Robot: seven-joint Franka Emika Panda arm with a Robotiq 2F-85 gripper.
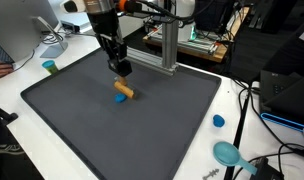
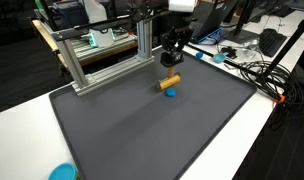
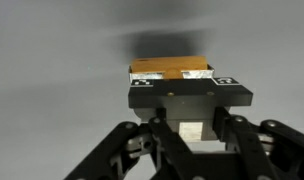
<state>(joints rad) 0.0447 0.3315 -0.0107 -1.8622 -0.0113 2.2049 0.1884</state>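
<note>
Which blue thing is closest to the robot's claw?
The small blue piece beside the orange block, below the gripper; the blue cap lies off the mat.

Your gripper (image 3: 182,95) is matte black all over, chunky linkage bars fanning across the bottom of the wrist view (tiny black-and-white marker squares up top), with a white arm (image 2: 182,5) above.

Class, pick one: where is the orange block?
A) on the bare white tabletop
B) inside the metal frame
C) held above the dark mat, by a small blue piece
C: both exterior views show the orange block held above the dark mat beside a small blue piece.
</note>
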